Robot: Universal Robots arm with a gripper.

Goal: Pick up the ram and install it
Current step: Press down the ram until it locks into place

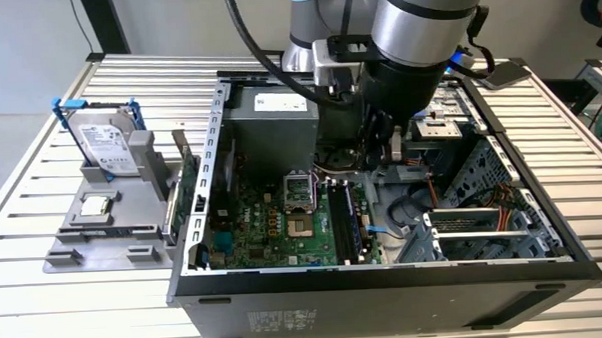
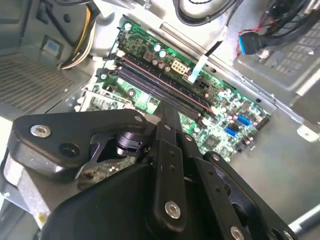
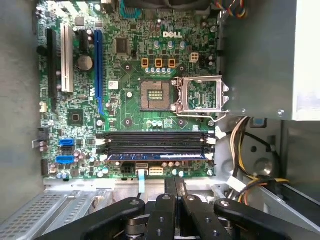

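Note:
The ram (image 3: 155, 156), a long dark stick with a bluish label, lies in the memory slot nearest the motherboard's edge; in the exterior view the ram (image 1: 362, 221) is at the right of the black slots (image 1: 343, 216). My gripper (image 3: 175, 182) hangs just off that board edge, fingers pressed together and holding nothing. From outside, the gripper (image 1: 386, 149) is inside the open case, above the far end of the slots. In the second wrist view the gripper (image 2: 167, 107) points at the slots (image 2: 155, 82).
An open CPU socket (image 3: 200, 95) lies beside the slots. Yellow and black cables (image 3: 242, 150) run close to the gripper. The grey power supply (image 1: 270, 132) stands behind. Left of the case, a grey holder (image 1: 102, 221) carries a hard drive (image 1: 110, 145) and an upright green card (image 1: 187, 195).

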